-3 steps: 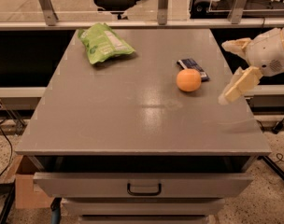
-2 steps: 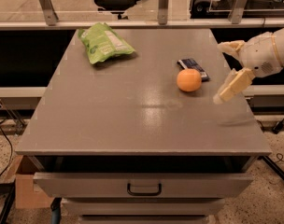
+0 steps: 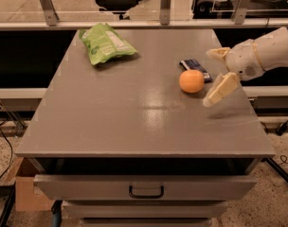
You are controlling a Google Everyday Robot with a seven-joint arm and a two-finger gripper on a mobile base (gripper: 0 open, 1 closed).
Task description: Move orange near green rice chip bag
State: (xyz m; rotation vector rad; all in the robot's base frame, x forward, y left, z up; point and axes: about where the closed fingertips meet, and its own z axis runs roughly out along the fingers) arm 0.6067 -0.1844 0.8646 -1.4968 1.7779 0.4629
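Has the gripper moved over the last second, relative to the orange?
Yes. The gripper, open at the right side of the table, has shifted left, closing on the orange, which stayed put. No contact yet.

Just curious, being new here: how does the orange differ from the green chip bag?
The orange is small, round and smooth; the green rice chip bag is much larger and crinkled. The orange is plain bright orange; the bag is light green with a white label. The orange sits at the right, beside the open claw; the bag lies at the far left, away from it. Both rest on the grey table, untouched.
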